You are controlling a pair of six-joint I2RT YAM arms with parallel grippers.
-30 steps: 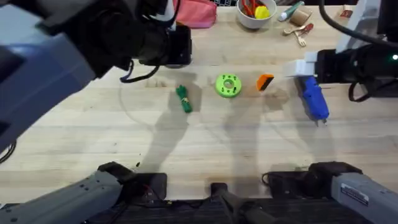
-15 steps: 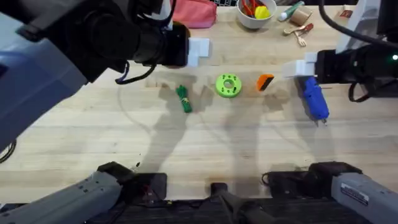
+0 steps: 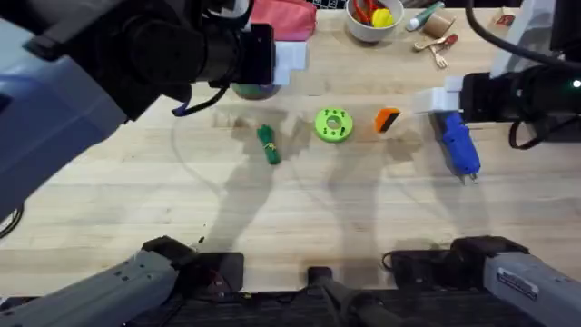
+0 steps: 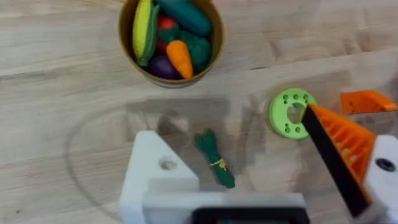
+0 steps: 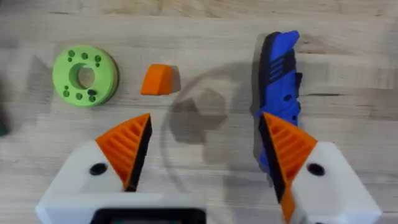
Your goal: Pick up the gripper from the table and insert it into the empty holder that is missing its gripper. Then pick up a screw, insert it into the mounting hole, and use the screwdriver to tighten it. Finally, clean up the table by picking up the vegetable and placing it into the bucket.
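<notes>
While the lime-green disc [image 3: 333, 125] sits near the middle of the wooden bench [image 3: 300, 209], everything else can be placed against it. To its right side in the overhead view, just beside it, lies the loose orange gripper [image 3: 388, 119], resting flat on the wood and touched by nothing. Farther out on that same side lies the blue screwdriver [image 3: 457, 145], its thin metal tip pointing toward the arms' bases. On the disc's other side, near it, lies the dark green vegetable [image 3: 267, 143], also untouched.

Beyond the vegetable and up-left of the disc stands the bucket [image 4: 171, 41], a tan round tub already holding toy produce, among it a carrot and a corn cob.

In the left wrist view, the left hand [image 4: 249, 168] hangs spread wide above the vegetable, grasping nothing. One side carries a fixed orange ribbed wedge, while the other is the bare white holder [image 4: 157, 174], with a small mounting hole showing in its face.

Released too is the right hand [image 5: 205, 158], whose two orange ribbed pads [image 5: 129, 146] stand well apart; it hovers beside the screwdriver, on the far side of the gripper from the disc. Whether one pad overlaps the screwdriver's body or actually touches it is hard to tell, though it looks raised above it.
</notes>
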